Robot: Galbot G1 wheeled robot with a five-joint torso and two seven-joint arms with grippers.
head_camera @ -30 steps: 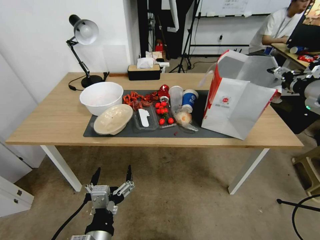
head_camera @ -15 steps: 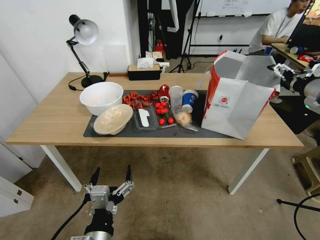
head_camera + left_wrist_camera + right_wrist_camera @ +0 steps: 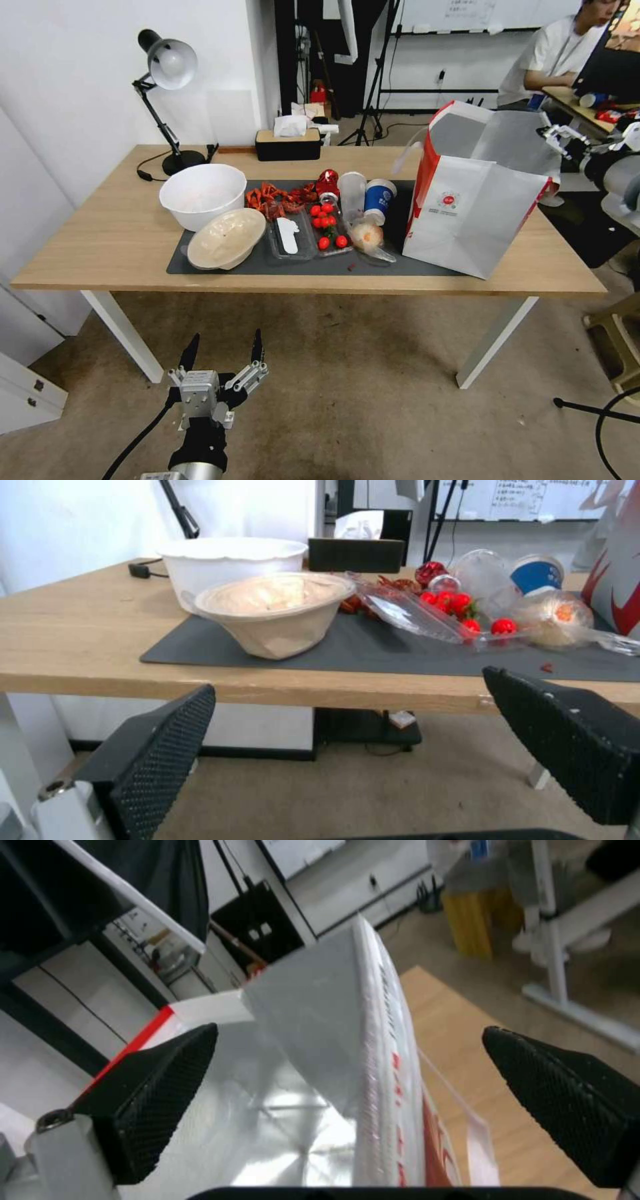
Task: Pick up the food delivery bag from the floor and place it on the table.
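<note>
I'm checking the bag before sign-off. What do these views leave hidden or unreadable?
- Inside of the food delivery bag: head view blocked by its front panel; right wrist view shows only upper foil lining.
- Its base's far right corner on the table: hidden behind the bag.
- Bag logo text: too small.
- Right gripper: partly behind the bag rim, arm cut by the frame edge.
- Left gripper hangs open above the floor.

Delivery bag (image 3: 477, 213) on table (image 3: 100, 233) — right of cups (image 3: 365, 193) (touching mat (image 3: 413, 263)).
</note>
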